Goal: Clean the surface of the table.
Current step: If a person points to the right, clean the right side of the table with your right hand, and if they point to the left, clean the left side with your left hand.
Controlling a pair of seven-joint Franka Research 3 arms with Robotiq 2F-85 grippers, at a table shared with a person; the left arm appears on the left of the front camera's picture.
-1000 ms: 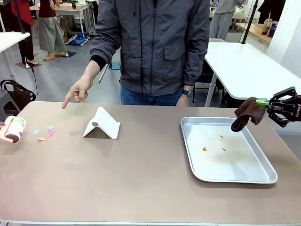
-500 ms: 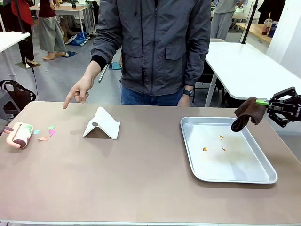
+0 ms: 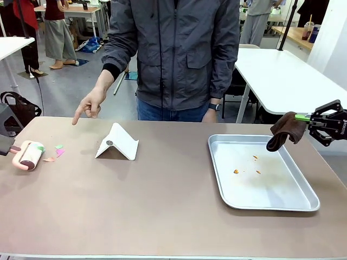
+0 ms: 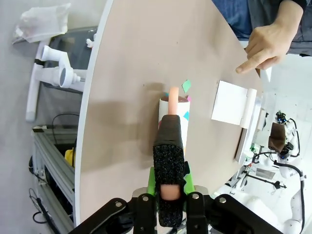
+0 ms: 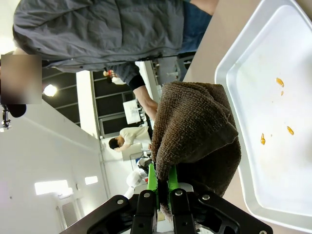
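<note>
The bench (image 3: 162, 206) runs the full width of the front view, its brownish top carrying a few things. At its left end lie small coloured paper scraps (image 3: 57, 151), and the person's hand (image 3: 89, 105) points a finger down toward them from the far side.

The left end effector (image 4: 168, 187) is clamped tight on the dark handle of a lint roller (image 3: 30, 155). The roll lies low over the bench just beside the scraps, with one or two of them seemingly at its end. Whether it is pressing on the surface is hard to tell from these angles.

The right end effector (image 3: 306, 118) is closed on a brown cloth (image 3: 284, 130), held in the air above the far right corner of a metal tray (image 3: 217, 162) that has a few orange crumbs (image 3: 236, 171) in it. A folded white stand (image 3: 116, 142) sits between the scraps and the tray.

The step in hand looks like picking up the scraps with the roller. The next move would call for keeping the roll flat against the bench and running it across the scraps toward the stand, stopping short of it. The cloth seems held in reserve for wiping.
</note>
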